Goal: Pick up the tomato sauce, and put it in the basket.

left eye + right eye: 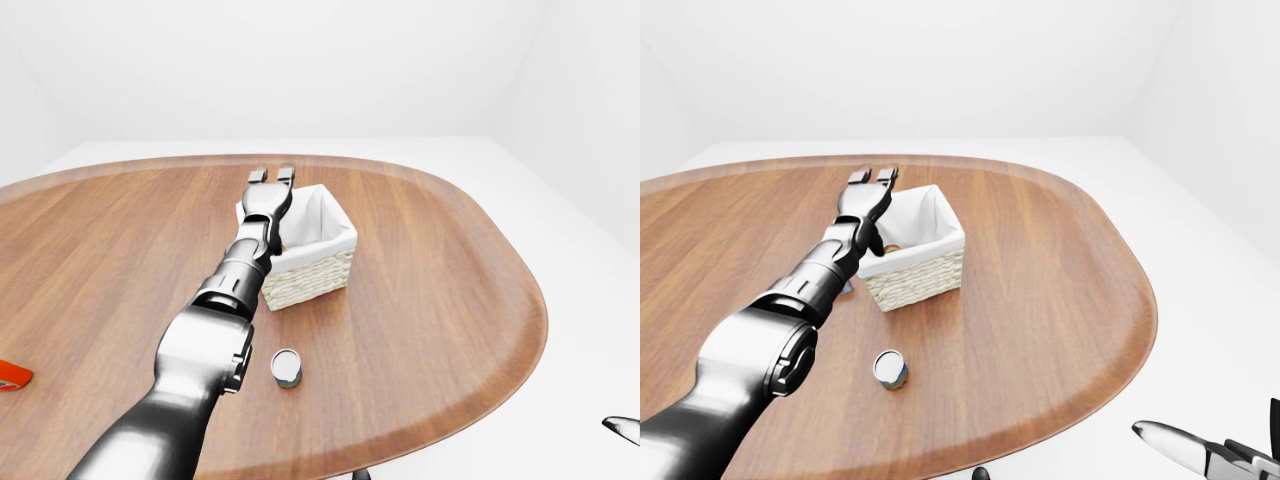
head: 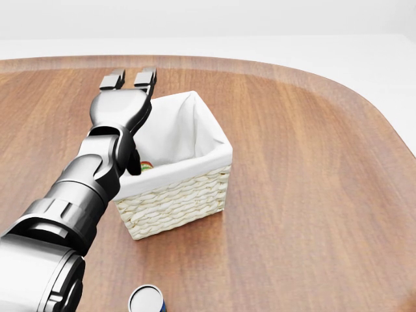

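Far to the left of the basket, at the very edge of the left-eye view, a flat red thing lay on the wooden table; most of it was cut off, so I could not tell what it was.

My left arm reached up from the bottom left of the views towards the basket. My left hand hung over the basket's left rim. Its fingers were stretched out straight and apart, pointing past the rim's far corner towards the top of the head view. Nothing was held between them, so the hand was wide and empty.

Under that hand, inside the basket and against its left wall, a small patch of red and green showed on the white lining. I took this for the tomato sauce, though my hand hid most of it.

The basket itself was woven and pale, with a white cloth liner folded over its rim, and it stood upright on the table.

Below the basket in the left-eye view, well apart from it, a small round can with a pale top stood upright on the wood.

Far to the right of the basket and lower in the right-eye view, off the table's edge, my right hand showed only in part. I could not tell whether it was spread or closed.
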